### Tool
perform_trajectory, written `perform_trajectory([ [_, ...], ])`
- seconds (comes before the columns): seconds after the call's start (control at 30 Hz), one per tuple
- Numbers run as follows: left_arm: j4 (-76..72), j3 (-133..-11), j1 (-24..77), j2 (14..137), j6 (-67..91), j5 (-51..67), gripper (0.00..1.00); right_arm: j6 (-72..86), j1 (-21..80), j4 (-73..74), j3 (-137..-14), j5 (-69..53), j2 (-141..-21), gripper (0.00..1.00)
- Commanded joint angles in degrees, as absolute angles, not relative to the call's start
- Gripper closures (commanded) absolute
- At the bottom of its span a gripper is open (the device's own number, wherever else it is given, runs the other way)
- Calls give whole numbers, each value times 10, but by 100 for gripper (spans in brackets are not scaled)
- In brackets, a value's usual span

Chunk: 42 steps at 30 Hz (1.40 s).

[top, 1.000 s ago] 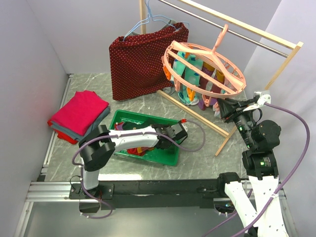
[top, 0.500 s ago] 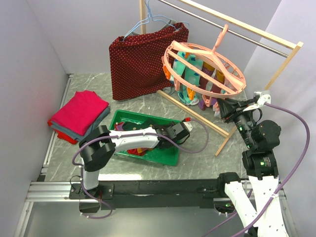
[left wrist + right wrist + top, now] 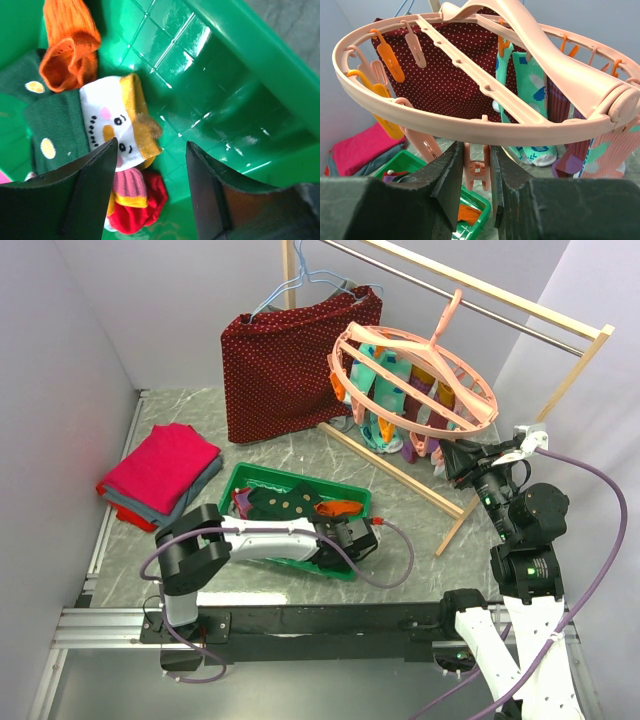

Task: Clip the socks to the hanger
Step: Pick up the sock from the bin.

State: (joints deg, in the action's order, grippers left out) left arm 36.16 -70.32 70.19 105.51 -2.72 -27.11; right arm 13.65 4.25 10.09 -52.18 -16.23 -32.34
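The socks lie loose in a green tray: an orange one, a dark green one with yellow dots, a white face-print one with a yellow cuff and a red one. My left gripper hovers open just above them at the tray's near right end, holding nothing. The salmon-pink hanger hangs tilted from the rack with teal, purple and pink socks clipped on. My right gripper is shut on one pink peg under the hanger's ring.
A folded pink-red cloth stack lies at the left. A dark-red dotted cloth hangs on a light-blue wire hanger from the wooden rack. The rack's floor bar runs behind the tray.
My left gripper has slid toward the tray's near right edge and lowered, uncovering the socks, and its jaws have opened wider. The right arm and the hanger have not moved.
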Motion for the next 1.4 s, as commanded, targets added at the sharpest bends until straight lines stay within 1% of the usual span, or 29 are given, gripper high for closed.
perform_trajectory([
  [0.0,353,-701,707,1021,-66,-308,38,139,47,102,-529,-178,-325,100],
  [0.17,339,-706,708,1044,-86,-334,39,139,47,101,-531,-178,-326,100],
  [0.37,334,-695,710,1066,-96,-349,42,141,47,99,-526,-178,-324,100],
  [0.47,326,-690,710,1069,-98,-349,44,142,47,98,-525,-179,-325,100],
  [0.53,319,-690,710,1071,-98,-350,49,143,47,96,-524,-180,-326,100],
  [0.57,317,-692,710,1073,-98,-352,52,144,47,95,-524,-181,-326,100],
  [0.6,316,-694,710,1075,-97,-355,61,144,46,95,-525,-181,-326,100],
  [0.67,309,-701,710,1075,-94,-359,71,144,46,96,-526,-182,-326,100],
  [0.7,309,-706,710,1071,-92,-362,82,144,47,97,-526,-180,-326,100],
  [0.73,302,-712,710,1066,-90,-365,89,143,47,97,-527,-180,-325,100],
  [0.77,301,-715,710,1062,-88,-367,95,143,47,98,-529,-179,-326,100],
  [0.8,298,-720,709,1049,-80,-373,99,142,46,99,-531,-180,-326,100],
  [0.87,283,-728,707,1029,-71,-377,99,142,47,101,-533,-180,-326,100],
  [1.0,268,-751,692,949,-31,-358,99,144,47,102,-540,-183,-328,100],
  [1.27,215,-809,671,813,-4,-260,99,154,46,98,-551,-190,-333,100],
  [1.37,197,-838,667,795,27,-224,99,157,47,97,-555,-192,-333,100],
])
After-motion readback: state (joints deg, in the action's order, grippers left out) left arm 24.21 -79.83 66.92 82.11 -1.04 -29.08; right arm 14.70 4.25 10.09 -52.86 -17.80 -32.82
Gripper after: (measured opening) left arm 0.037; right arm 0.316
